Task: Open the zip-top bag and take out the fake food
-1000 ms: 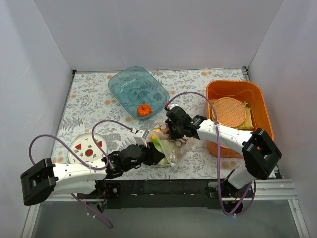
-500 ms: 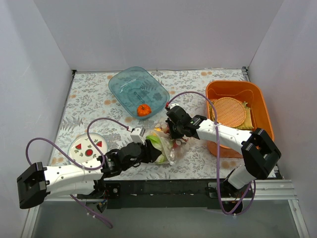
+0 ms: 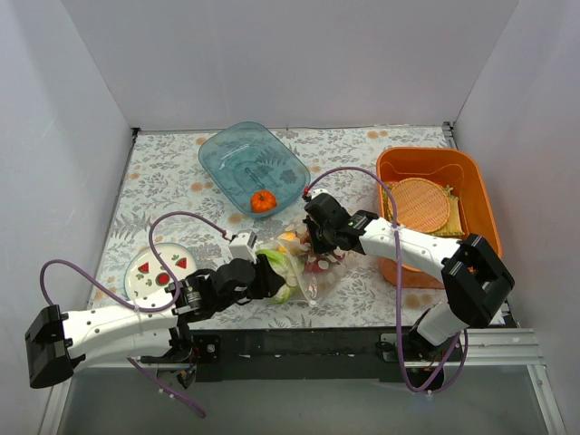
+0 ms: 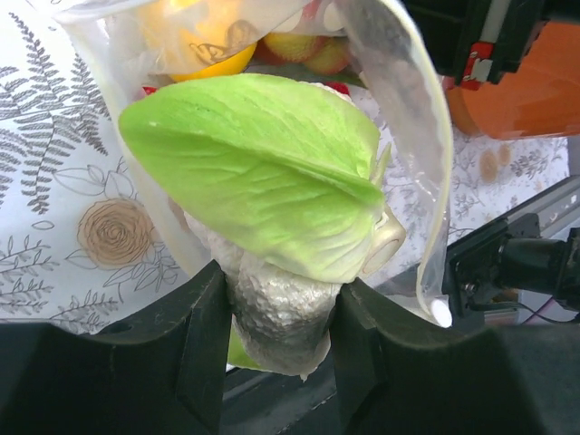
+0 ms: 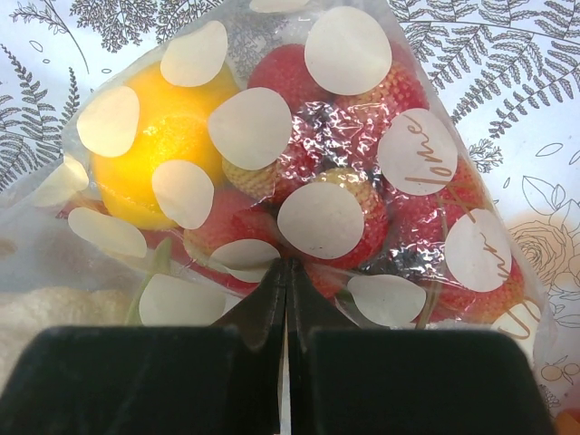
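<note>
Left gripper point(image 4: 281, 340) is clamped on the white body of the cauliflower point(image 4: 272, 217), green leaf on top, right at the mouth of the zip-top bag point(image 3: 304, 267). Right gripper point(image 5: 288, 272) is pinched shut on a fold of the bag's plastic at the opposite end. The bag lies on the surface point(image 3: 163, 181) between the two arms, just in front of the teal bowl point(image 3: 213, 159), which already has one orange fruit point(image 3: 263, 201) in it.

What could go wrong, as I see it:
- The hold on the cauliflower looks low on a rounded body, so a quick pull might let it squirt out.
- The leaf is wide next to the opening. If it snags the rim, the whole bag gets dragged along instead of giving up the toy.
- The right side only has a thin pinch of slick film. If that slips, nothing anchors the bag.
- With the mouth gaping, the lemon point(image 5: 145, 163) and the red pieces point(image 5: 362, 181) could roll out onto the surface.

On views: only the left wrist camera shows the fingers around the cauliflower and the open rim curling round it. Only the right wrist camera shows that pinch and the polka-dot side with what's left inside. The overhead gives the layout but the bag is a blurry lump there, and I can't tell from any view if the leaf has fully cleared the rim.
</note>
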